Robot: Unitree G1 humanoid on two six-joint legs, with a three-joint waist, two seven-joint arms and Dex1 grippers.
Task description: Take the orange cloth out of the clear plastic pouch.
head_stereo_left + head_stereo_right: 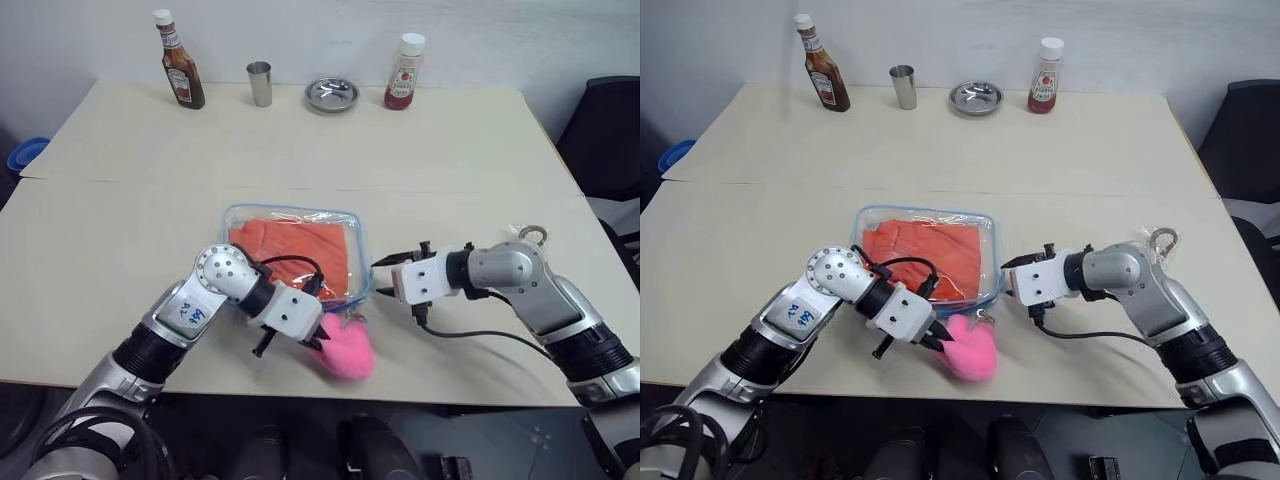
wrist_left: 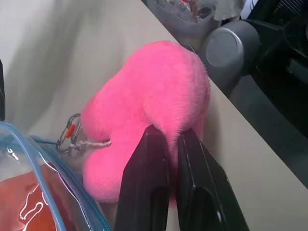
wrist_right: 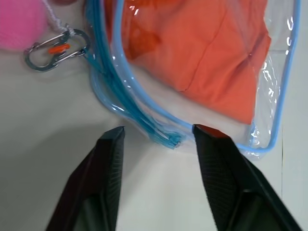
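**Kid:** What are your pincers doing?

**Me:** My left pincer (image 2: 166, 139) is pressed together on the pink fluffy toy (image 1: 345, 347). The toy hangs on a little string with a metal clip (image 3: 55, 48), next to the near corner of the clear plastic pouch (image 1: 355, 222). My right pincer (image 3: 156, 132) is spread apart. It points at the pouch's blue edge, with one finger on each side of a small blue tail there.

**Kid:** Where is the orange cloth?

**Me:** The orange cloth (image 1: 295, 250) is inside the pouch, lying flat. The pouch lies on the desk (image 1: 300, 140), between my two arms.

**Kid:** How do you get it out?

**Me:** I think I should hold the toy side still, so the pouch can't slide. Then my right pincer should close on the blue edge only, not on the cloth under the plastic. A slow pull sideways should open it. A quick tug could drag the whole pouch along.

**Kid:** What can't you see?

**Me:** I can't tell if the pouch is open or shut. My left arm covers its near edge. The plastic shines, so the cloth's folds are hard to see. I can't tell if the blue tail is a zip pull.
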